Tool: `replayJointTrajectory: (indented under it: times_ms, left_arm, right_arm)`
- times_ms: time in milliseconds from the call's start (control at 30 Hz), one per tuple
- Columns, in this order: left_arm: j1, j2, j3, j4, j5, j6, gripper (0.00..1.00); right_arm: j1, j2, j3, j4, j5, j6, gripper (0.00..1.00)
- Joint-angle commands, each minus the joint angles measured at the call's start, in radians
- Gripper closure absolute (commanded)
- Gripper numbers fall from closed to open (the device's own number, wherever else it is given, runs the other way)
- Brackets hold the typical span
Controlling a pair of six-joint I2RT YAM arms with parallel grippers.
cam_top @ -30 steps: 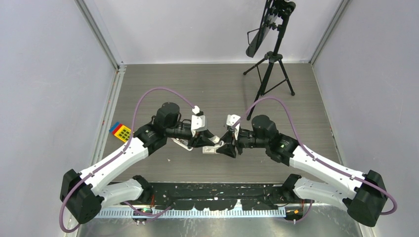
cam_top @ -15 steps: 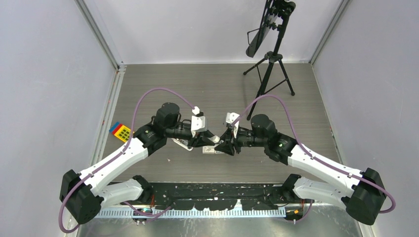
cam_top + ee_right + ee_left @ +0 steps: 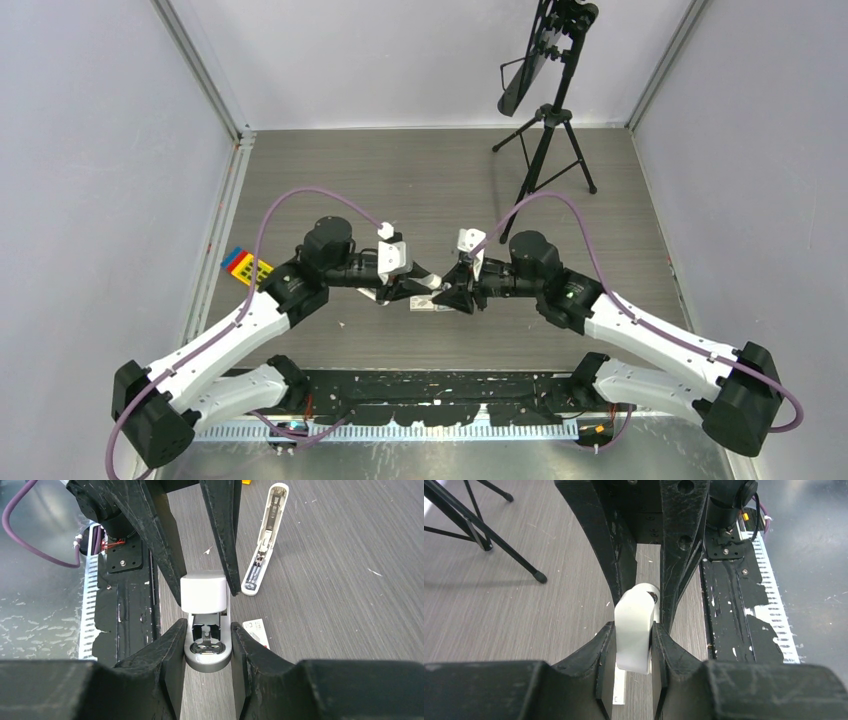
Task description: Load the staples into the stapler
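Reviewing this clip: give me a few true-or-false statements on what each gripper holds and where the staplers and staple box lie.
1. The left gripper clamps the short stapler by its white top. True.
2. The right gripper holds the long stapler. False: it lies open on the table; the right gripper grips the short stapler's grey base.
3. A tripod stands on the table. True.
4. The staple box rests on the long stapler. False: it lies on the table beside the right gripper, apart from it.

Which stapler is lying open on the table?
The long slim stapler, opened flat; the stubby stapler is clamped by the left gripper and right gripper.
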Motion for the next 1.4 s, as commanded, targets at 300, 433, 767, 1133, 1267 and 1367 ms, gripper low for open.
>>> replayJointTrajectory:
  times_ms: [300,433,767,1133,1267,1367]
  left_arm:
    - [0.066,-0.116,-0.183,0.554,-0.173,-0.452,1.0]
    - [0.067,-0.109,-0.288,0.796,-0.289,-0.665,1.0]
    - [0.068,-0.188,-0.425,0.974,-0.519,-0.876,1.0]
    - [0.066,-0.199,-0.479,0.991,-0.608,-1.019,1.0]
    - [0.066,-0.21,-0.461,0.965,-0.584,-0.956,1.0]
    - [0.066,-0.225,-0.467,0.944,-0.633,-0.966,1.0]
  right_arm:
    - [-0.01,-0.162,-0.132,0.264,0.042,0.05,1.0]
    - [-0.018,-0.189,-0.185,0.389,0.056,0.1,1.0]
    - [-0.044,-0.235,-0.311,0.697,0.149,0.222,1.0]
    - [-0.055,-0.188,-0.331,0.848,0.183,0.275,1.0]
    - [-0.055,-0.181,-0.309,0.785,0.151,0.262,1.0]
    - [-0.057,-0.195,-0.325,0.805,0.167,0.269,1.0]
